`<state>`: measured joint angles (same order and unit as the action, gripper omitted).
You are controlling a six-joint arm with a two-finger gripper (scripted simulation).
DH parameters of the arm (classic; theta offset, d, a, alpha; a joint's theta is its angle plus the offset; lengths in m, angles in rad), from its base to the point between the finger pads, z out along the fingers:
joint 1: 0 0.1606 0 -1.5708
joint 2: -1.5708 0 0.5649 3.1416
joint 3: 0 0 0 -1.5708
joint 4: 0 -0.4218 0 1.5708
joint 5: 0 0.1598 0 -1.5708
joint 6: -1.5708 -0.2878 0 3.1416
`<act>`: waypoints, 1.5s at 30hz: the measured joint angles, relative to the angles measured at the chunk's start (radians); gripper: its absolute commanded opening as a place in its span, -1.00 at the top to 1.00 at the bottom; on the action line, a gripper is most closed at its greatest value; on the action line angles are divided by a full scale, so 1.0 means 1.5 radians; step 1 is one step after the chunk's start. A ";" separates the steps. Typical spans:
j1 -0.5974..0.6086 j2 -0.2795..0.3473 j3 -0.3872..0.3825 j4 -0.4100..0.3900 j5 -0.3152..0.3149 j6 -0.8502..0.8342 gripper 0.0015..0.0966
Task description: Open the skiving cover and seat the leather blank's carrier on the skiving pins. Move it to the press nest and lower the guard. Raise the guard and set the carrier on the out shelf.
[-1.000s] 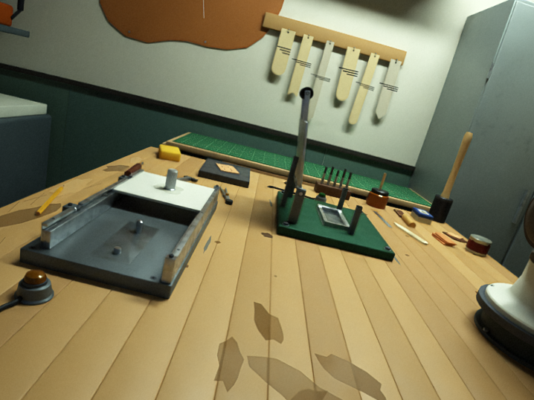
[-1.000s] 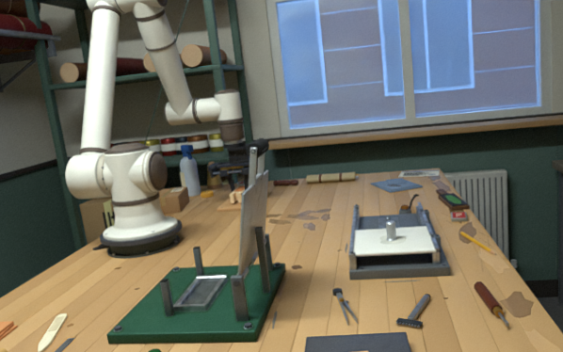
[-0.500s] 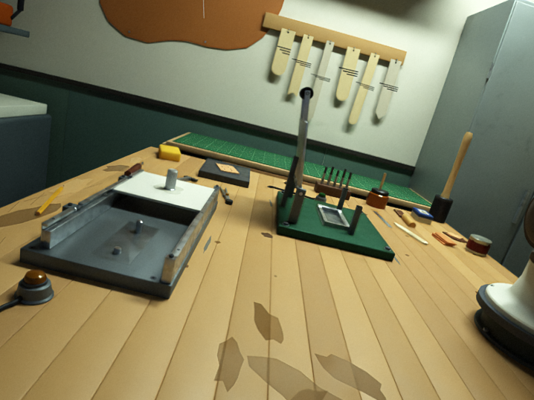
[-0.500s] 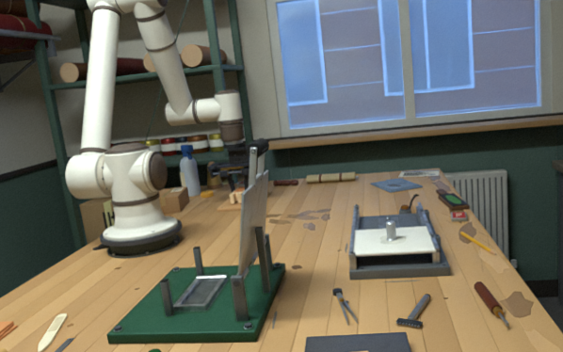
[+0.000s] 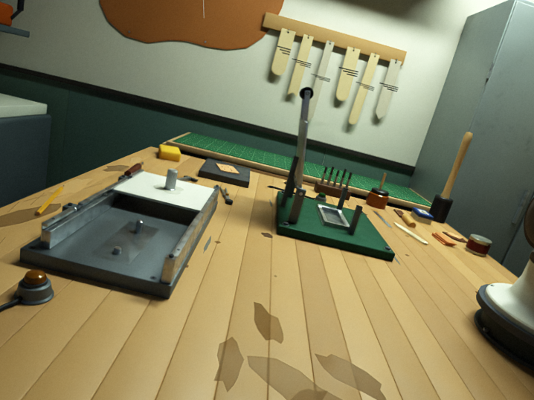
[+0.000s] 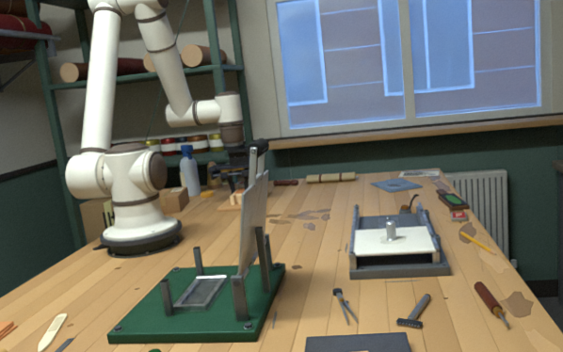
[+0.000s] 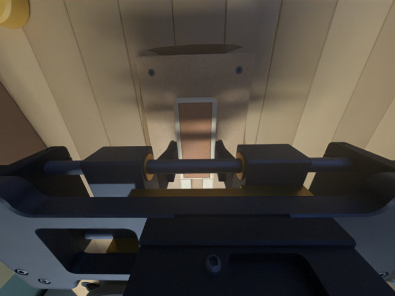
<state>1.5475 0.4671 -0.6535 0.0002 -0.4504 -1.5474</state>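
Note:
The leather blank's carrier (image 7: 195,134), a pale frame around a brown leather strip, sits over a light wooden shelf plate (image 7: 196,95) on the bench, and my gripper (image 7: 195,166) is closed on its near end. In the second side camera my gripper (image 6: 234,172) hangs low behind the raised press guard (image 6: 253,221), which partly hides it. The press nest (image 5: 332,215) is empty on its green base (image 6: 197,306). The skiving fixture (image 5: 125,232) has its white cover (image 5: 166,189) slid back, leaving two pins (image 5: 138,225) bare.
A dark tray (image 5: 225,171) with a tan piece lies behind the skiving fixture. A mallet (image 5: 450,176), pots and small tools crowd the bench's right edge. An orange button (image 5: 33,284) sits at the left front. My arm's base (image 6: 136,230) stands near the press.

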 measured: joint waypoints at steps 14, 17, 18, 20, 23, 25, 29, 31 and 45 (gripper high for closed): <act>0.000 0.000 0.000 0.000 0.000 0.000 0.80; 0.000 0.000 0.000 0.000 0.000 0.000 0.48; 0.000 0.000 0.000 0.000 0.000 0.000 0.38; 0.000 0.000 0.000 0.000 0.000 0.000 0.17; 0.000 0.000 0.000 0.000 0.000 0.000 -0.15; 0.000 0.000 0.000 0.000 0.000 0.000 -0.16; 0.000 -0.005 0.001 0.000 -0.007 0.000 -0.16; 0.000 -0.012 0.004 0.000 -0.017 0.000 -0.16; 0.000 -0.064 0.025 -0.001 -0.095 0.000 -0.16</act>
<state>1.5474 0.3715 -0.6157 -0.0016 -0.5929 -1.5474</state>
